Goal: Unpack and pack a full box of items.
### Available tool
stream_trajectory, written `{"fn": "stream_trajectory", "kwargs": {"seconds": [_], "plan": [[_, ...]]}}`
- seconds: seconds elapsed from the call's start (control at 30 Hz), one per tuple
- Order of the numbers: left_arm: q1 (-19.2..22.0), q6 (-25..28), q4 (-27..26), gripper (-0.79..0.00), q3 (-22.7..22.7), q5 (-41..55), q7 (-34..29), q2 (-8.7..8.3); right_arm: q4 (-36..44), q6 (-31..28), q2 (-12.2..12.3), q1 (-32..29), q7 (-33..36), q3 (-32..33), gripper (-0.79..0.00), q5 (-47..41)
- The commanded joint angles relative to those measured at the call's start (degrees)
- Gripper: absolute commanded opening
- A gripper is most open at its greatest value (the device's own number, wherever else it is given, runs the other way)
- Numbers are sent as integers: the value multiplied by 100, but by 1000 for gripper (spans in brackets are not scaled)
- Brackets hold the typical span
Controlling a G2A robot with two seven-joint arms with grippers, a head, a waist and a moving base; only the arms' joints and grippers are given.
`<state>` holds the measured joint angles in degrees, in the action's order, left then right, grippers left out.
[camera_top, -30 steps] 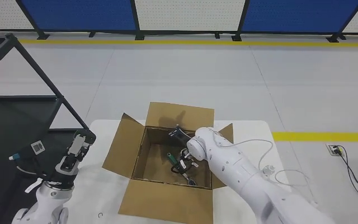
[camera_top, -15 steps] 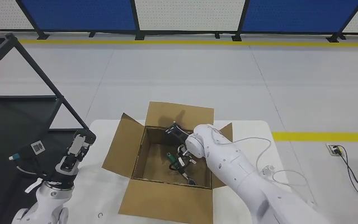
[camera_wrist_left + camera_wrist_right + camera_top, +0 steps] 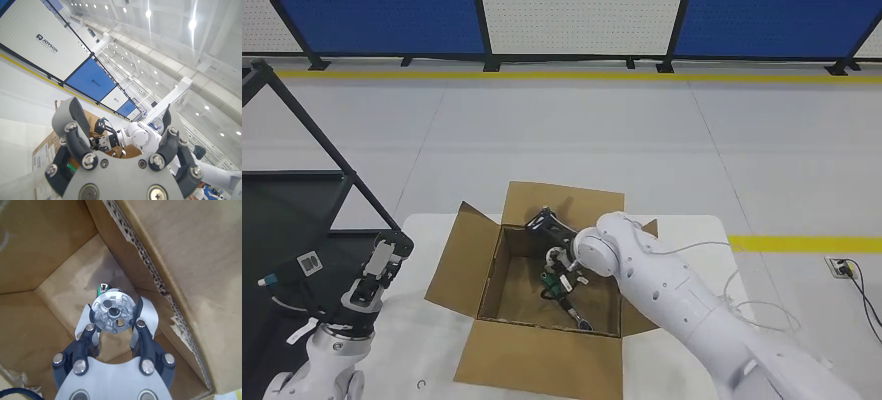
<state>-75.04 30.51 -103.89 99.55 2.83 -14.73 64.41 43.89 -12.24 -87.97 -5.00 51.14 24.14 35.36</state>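
An open cardboard box stands on the white table. My right gripper is down inside the box, close to a corner of its walls, and is shut on a round silver metal disc with a toothed face. Behind the disc, a green-handled tool lies on the box floor; the top view shows the tool under the right wrist. My left gripper is open with nothing in it, pointing upward to the left of the box, and appears as the left gripper from above.
A black metal frame stands left of the table. The head of the green-handled tool lies near the front right of the box floor. White cables trail on the table right of the box. The box flaps stand outward.
The right wrist has shifted left and toward the back wall of the box, and the right gripper has closed on the disc. The left arm has stayed still.
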Motion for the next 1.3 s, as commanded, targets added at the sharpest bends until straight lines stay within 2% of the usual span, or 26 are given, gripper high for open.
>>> {"fn": "stream_trajectory", "kwargs": {"seconds": [0.0, 0.13, 0.27, 0.43, 0.8, 0.97, 1.1, 1.27], "plan": [[0, 0, 0, 0, 0, 0, 0, 0, 629, 5, 253, -147, 187, 273, -785, 106], [0, 0, 0, 0, 0, 0, 0, 0, 2104, 147, 783, -665, 726, 970, -785, 430], [0, 0, 0, 0, 0, 0, 0, 0, 3756, 120, 1288, -1525, 1110, 1895, -785, 825], [0, 0, 0, 0, 0, 0, 0, 0, 5101, -100, 1681, -2639, 1146, 2967, -785, 959], [0, 0, 0, 0, 0, 0, 0, 0, 5174, -91, 1708, -2741, 1149, 3052, -785, 981], [0, 0, 0, 0, 0, 0, 0, 0, 5388, -259, 1713, -2886, 906, 3045, -785, 898], [0, 0, 0, 0, 0, 0, 0, 0, 5818, -395, 1825, -3113, 878, 3635, -785, 656], [0, 0, 0, 0, 0, 0, 0, 0, 6821, -462, 2050, -3810, 1101, 4841, -785, 476]]}}
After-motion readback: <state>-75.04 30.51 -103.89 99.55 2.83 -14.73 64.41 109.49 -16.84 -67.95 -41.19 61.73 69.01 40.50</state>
